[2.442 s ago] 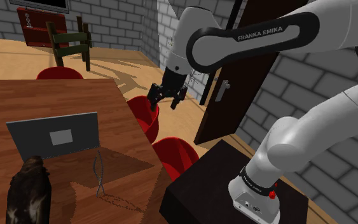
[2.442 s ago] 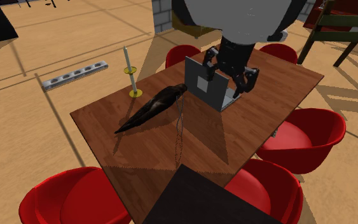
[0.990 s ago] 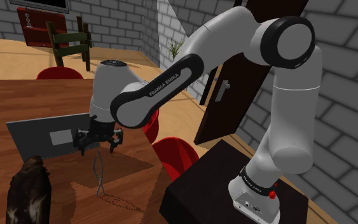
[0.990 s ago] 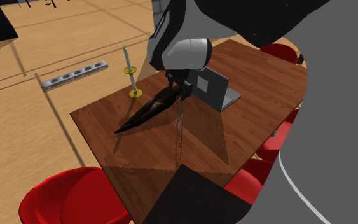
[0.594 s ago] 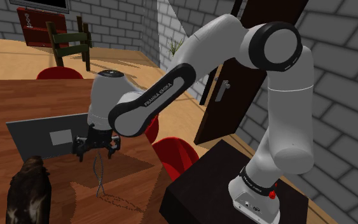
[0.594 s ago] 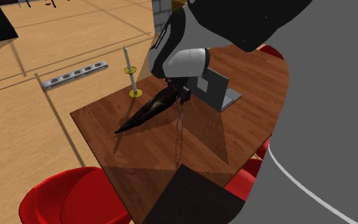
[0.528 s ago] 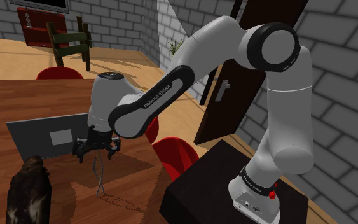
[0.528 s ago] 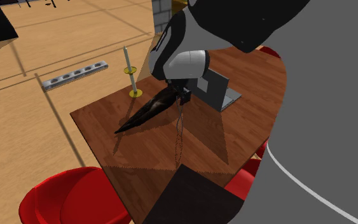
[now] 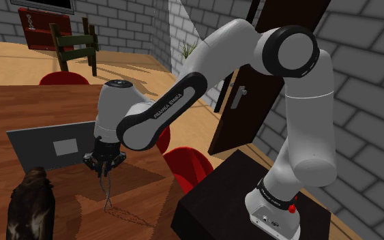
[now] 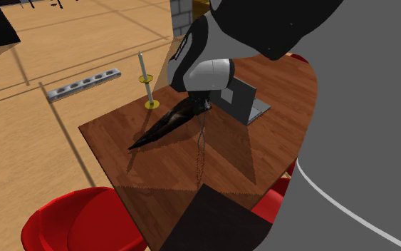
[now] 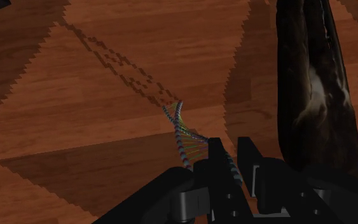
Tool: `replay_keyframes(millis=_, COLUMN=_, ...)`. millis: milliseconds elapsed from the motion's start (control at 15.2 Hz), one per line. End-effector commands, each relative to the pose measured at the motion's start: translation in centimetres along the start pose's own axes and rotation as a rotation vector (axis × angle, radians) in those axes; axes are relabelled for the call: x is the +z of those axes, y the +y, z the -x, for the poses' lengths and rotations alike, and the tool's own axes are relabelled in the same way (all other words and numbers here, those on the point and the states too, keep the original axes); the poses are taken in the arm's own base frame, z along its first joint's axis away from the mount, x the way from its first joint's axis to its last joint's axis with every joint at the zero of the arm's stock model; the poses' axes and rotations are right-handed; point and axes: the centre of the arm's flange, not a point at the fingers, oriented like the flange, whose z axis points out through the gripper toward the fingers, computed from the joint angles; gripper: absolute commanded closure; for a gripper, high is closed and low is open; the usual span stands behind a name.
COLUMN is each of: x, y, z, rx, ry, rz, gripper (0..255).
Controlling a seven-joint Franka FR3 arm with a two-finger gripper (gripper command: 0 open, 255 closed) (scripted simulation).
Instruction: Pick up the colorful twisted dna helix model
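Observation:
The DNA helix model (image 9: 106, 189) is a thin twisted wire strand standing upright on the brown wooden table (image 9: 136, 177). My black gripper (image 9: 104, 166) hangs straight over it, fingers drawn together on its top end. In the wrist view the helix (image 11: 185, 137) shows small coloured rungs. It runs from the table up into the narrow gap of the gripper (image 11: 233, 167), and the fingers (image 11: 217, 162) clasp it. From the second exterior view the helix (image 10: 201, 139) rises to the gripper (image 10: 204, 108), with the arm covering the hand.
A dark brown elongated figure (image 9: 30, 204) (image 11: 314, 89) lies close beside the helix. A grey laptop (image 9: 57, 144) stands just behind it. A candle on a gold holder (image 10: 146, 82) sits near the table edge. Red chairs (image 9: 189, 167) ring the table, by the black stand (image 9: 252, 204).
The gripper came down over the helix's top with fingers apart, then drew them together on the strand. The helix stays upright on the table.

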Motion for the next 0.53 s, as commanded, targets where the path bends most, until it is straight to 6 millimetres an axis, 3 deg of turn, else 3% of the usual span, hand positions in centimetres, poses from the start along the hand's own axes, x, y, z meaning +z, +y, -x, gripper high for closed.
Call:
replay_keyframes(millis=0, x=0.0, y=0.0, z=0.0, rx=0.000, ry=0.000, rz=0.001, gripper=255)
replay_keyframes(millis=198, x=0.1, y=0.0, z=0.0, rx=0.000, ry=0.000, rz=0.001, gripper=255)
replay_keyframes(millis=462, x=-2.0, y=-0.4, z=0.1, rx=0.000, ry=0.000, rz=0.001, gripper=255)
